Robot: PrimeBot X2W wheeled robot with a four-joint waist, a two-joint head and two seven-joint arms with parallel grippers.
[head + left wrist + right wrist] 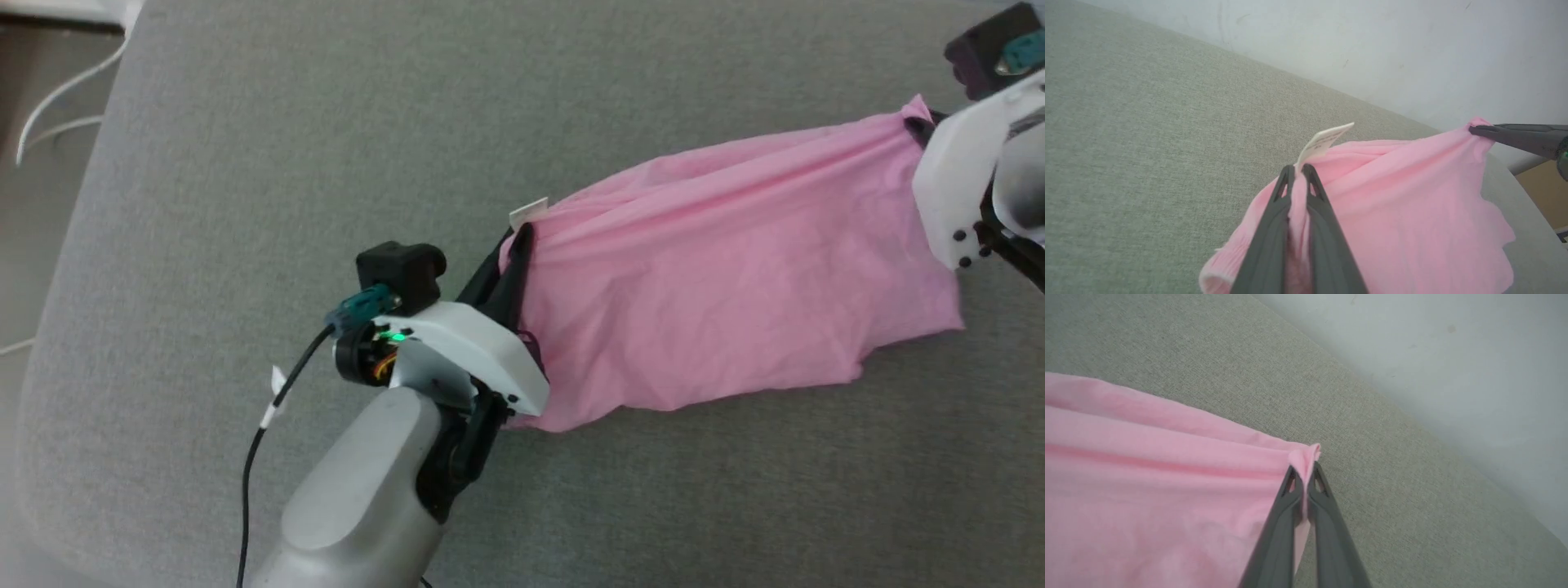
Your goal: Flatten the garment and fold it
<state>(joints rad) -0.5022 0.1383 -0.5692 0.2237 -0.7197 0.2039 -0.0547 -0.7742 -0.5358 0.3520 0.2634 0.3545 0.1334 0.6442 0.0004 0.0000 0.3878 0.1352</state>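
Between the left jaws and the right jaws the garment (735,286) was stretched, each pair clamped shut on one corner. Laying it flat on the grey surface (245,163) probably called for even tension and level lowering.

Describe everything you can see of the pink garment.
The garment is plain light pink, thin soft cloth with no print. It is stretched over a grey fabric surface between the left gripper, shut on one end beside a white label, and the right gripper, shut on the opposite corner. Long creases run between the grips; the rest hangs loose and wrinkled. A rolled, ribbed-looking edge shows near the left grip. Whether its lower edge touches the surface is unclear.
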